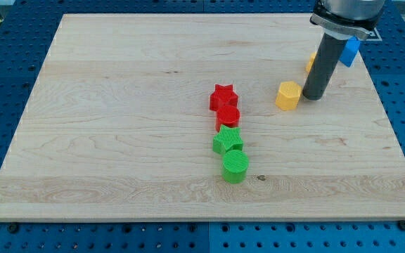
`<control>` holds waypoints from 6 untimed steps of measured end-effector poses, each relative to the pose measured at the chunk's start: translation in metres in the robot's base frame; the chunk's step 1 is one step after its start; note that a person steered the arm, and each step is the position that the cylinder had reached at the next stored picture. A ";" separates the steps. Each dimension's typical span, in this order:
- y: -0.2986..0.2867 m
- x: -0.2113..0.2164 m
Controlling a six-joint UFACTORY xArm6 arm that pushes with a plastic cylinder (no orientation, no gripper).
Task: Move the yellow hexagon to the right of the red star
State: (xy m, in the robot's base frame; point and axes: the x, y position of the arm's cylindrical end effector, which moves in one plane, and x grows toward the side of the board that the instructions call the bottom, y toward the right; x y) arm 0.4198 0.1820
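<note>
The yellow hexagon [287, 95] lies on the wooden board at the view's right of centre. The red star [223, 96] lies near the middle of the board, to the view's left of the hexagon, with a gap of bare wood between them. My tip [311, 96] rests on the board just to the view's right of the yellow hexagon, very close to its side or touching it. The dark rod rises from there toward the view's top right.
A red cylinder [228, 117] sits just below the red star, then a green star [228, 140] and a green cylinder [235, 166] in a line downward. A blue block [349, 53] and a partly hidden yellow block [310, 63] lie behind the rod. The wooden board [118, 126] rests on a blue perforated table.
</note>
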 end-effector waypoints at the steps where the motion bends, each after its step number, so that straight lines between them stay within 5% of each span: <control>1: 0.000 0.000; 6: -0.032 0.014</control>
State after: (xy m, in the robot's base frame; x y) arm 0.4339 0.1502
